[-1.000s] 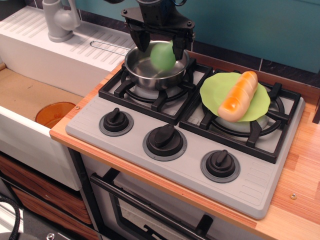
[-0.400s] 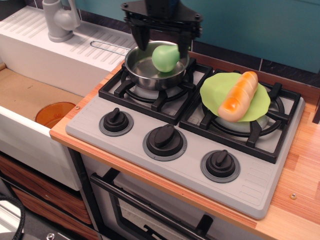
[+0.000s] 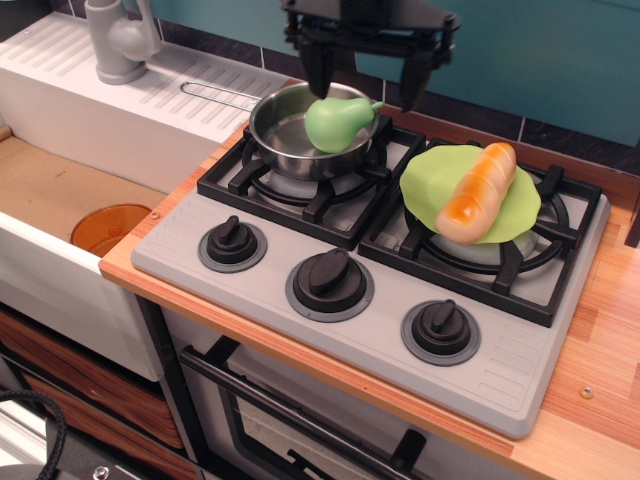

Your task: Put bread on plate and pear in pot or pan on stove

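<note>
The light-green pear [image 3: 337, 123] lies on its side in the steel pot [image 3: 285, 135], which stands on the back left burner of the grey stove [image 3: 380, 340]. Its stem points right over the pot's rim. The golden-orange bread [image 3: 477, 190] lies across the lime-green plate [image 3: 430, 180] on the right burner. My black gripper [image 3: 365, 78] is open and empty, above and just behind the pot, with its fingers spread apart and clear of the pear.
Three black knobs [image 3: 329, 278] line the stove's front. An orange translucent dish [image 3: 108, 228] lies in the sink at the left. A grey tap [image 3: 118, 40] stands at the back left. The wooden counter [image 3: 610, 330] runs along the right.
The gripper let go of the pear, rose and moved right. The pear tipped onto its side in the pot.
</note>
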You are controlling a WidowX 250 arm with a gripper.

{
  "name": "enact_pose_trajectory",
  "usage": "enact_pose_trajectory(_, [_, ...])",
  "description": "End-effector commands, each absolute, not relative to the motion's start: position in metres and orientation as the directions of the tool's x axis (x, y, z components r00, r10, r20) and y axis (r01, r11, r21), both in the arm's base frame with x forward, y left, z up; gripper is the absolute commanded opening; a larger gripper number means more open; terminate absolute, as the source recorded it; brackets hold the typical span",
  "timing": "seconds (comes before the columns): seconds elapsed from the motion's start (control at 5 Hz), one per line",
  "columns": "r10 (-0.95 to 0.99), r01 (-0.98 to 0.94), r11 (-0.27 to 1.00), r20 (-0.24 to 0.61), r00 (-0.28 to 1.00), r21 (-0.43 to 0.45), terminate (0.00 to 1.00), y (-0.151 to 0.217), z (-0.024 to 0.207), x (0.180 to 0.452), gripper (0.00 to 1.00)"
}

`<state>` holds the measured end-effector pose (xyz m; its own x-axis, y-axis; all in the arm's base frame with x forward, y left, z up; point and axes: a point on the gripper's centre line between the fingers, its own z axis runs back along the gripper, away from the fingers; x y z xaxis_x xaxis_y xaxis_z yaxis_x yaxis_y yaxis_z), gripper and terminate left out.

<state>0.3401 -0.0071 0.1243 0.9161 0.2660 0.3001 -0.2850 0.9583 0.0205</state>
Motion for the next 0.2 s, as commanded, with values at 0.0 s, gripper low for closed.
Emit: enact_pose_trajectory(0.0, [0.315, -0.315, 0.947, 0.356, 0.880, -0.060, 1.00, -0.0195, 0.1450, 0.3488, 1.00])
